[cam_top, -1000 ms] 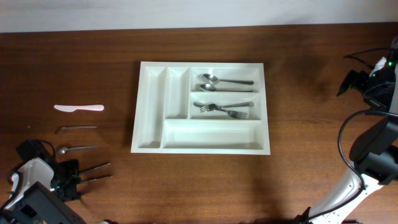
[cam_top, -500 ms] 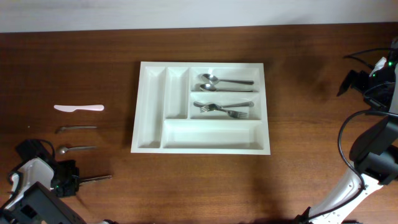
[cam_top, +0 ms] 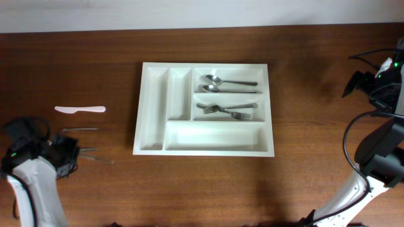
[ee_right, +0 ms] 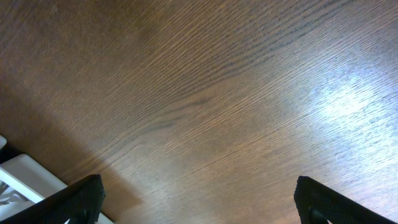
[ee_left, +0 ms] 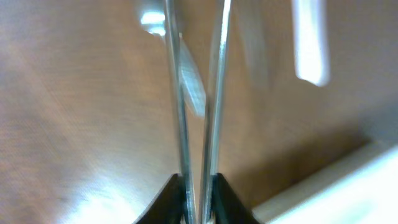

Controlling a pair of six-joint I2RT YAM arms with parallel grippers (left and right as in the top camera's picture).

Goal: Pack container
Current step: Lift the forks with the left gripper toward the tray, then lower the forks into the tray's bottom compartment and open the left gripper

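The container (cam_top: 214, 136), a white five-compartment tray, lies mid-table with spoons (cam_top: 228, 82) in its top right slot and forks (cam_top: 227, 110) in the slot below. At the left, my left gripper (cam_top: 74, 156) is shut on a pair of thin metal tongs (cam_top: 98, 158) whose two blades (ee_left: 177, 93) run forward from the jaws (ee_left: 200, 186), pressed nearly together. A spoon handle (cam_top: 89, 149) shows just beside them. My right gripper (ee_right: 205, 208) is open over bare wood at the far right, with nothing between its fingers.
A white plastic knife (cam_top: 79, 109) and a thin metal utensil (cam_top: 79, 130) lie left of the tray. The right arm (cam_top: 385, 82) stands by the right table edge. A corner of the tray (ee_right: 25, 177) shows in the right wrist view.
My left gripper has closed on the tongs, squeezing the blades together, and has moved away from the front edge toward the spoon, taking them along. The right arm has not moved.
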